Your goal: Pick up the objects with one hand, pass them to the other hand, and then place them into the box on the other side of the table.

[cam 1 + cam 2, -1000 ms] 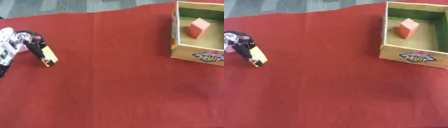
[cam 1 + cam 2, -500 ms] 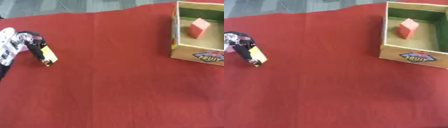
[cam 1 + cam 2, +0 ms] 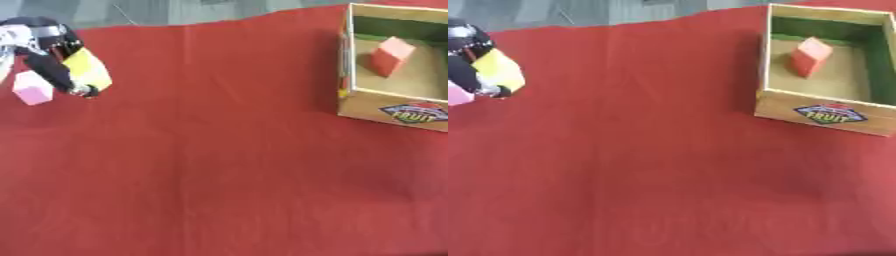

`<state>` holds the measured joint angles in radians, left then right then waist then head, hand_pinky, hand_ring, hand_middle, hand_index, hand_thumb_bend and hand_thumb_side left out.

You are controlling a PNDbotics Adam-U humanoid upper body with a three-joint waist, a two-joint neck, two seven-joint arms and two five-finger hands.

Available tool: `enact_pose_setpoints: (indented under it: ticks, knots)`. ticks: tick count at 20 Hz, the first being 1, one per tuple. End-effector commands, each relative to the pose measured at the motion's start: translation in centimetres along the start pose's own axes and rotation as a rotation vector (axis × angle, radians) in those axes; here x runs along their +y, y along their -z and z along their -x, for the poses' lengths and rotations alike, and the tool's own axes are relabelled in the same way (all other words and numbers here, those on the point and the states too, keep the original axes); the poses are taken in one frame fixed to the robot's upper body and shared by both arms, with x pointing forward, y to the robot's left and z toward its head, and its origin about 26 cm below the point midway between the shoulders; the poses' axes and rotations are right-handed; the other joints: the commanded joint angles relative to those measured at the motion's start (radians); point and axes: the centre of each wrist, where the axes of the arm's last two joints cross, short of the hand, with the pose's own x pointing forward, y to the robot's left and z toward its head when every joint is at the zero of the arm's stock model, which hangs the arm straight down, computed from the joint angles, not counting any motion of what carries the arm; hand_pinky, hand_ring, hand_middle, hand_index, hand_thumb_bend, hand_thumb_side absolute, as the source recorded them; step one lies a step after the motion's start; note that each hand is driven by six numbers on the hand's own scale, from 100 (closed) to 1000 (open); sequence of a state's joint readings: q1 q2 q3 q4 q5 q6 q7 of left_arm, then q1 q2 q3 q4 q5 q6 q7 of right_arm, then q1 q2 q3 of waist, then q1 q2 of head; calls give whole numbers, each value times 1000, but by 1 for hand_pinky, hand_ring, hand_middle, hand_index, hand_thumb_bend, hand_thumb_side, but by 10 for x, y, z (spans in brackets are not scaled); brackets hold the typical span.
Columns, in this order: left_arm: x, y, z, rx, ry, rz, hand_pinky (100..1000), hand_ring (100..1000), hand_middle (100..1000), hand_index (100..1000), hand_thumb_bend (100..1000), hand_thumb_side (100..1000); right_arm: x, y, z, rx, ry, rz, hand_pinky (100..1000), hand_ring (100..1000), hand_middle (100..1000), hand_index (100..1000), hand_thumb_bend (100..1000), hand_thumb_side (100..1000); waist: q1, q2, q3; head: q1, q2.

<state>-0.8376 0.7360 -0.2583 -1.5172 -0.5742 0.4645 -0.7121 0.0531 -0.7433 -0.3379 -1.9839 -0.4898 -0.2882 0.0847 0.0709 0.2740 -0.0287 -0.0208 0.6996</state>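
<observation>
I read the scene from the head camera, which looks down on a table covered by a red cloth [image 3: 219, 165]; the cloth's far edge runs along the top of both views.

Left hand [image 3: 48, 50]: it enters at the upper left corner, black with silver parts; its fingers are curled round a yellow block [image 3: 87, 69], and I count this as a grasp; the block sits tilted in the hand, one dark fingertip at its lower edge; the block is lifted clear of the cloth.

A pink block [image 3: 32, 87] lies on the cloth just beside the left hand, on its outer side, close to the view's left edge; I cannot tell whether the hand touches it.

Box [image 3: 348, 65]: a cardboard box with a printed label on its near wall stands at the upper right, well apart from the left hand; a red block [image 3: 808, 56] rests inside it, toward the far end of the floor.

Right hand: I see it in neither view.
</observation>
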Motion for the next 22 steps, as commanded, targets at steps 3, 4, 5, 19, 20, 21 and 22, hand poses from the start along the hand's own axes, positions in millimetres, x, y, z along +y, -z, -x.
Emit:
enact_pose_setpoints:
  ticks: [3, 4, 5, 19, 20, 21, 22]
  knots:
    - [7, -36, -12, -44, 39, -208, 658, 653, 538, 494, 229, 100, -3, 4, -8, -43, -23, -14, 950, 1000, 853, 952, 100, 518, -17, -18, 6, -15, -17]
    - [3, -39, -15, -57, 44, -222, 654, 648, 532, 496, 227, 100, -3, 4, -8, -47, -22, -15, 949, 1000, 853, 951, 100, 517, -21, -18, 8, -19, -18]
    - [-1, -41, -18, -77, 48, -233, 657, 647, 526, 495, 217, 100, -3, 4, -7, -52, -20, -17, 949, 1000, 852, 950, 100, 516, -25, -19, 9, -23, -19]
    - [-50, -31, -37, -285, -156, -389, 634, 611, 462, 484, 100, 157, 11, 32, -14, -152, -34, -218, 944, 1000, 859, 950, 100, 405, -56, -26, 24, -66, -18]
    - [-54, -27, -36, -304, -180, -395, 633, 609, 459, 483, 100, 164, 13, 35, -15, -165, -50, -260, 945, 1000, 865, 953, 100, 330, -57, -27, 23, -69, -17]
    - [-59, -23, -36, -324, -201, -401, 634, 609, 458, 483, 100, 169, 16, 39, -16, -179, -70, -304, 945, 1000, 869, 956, 100, 292, -59, -27, 23, -71, -16]
    - [-64, -18, -36, -348, -222, -405, 637, 610, 456, 484, 100, 181, 18, 43, -17, -196, -93, -349, 945, 1000, 875, 960, 100, 103, -60, -28, 23, -74, -15]
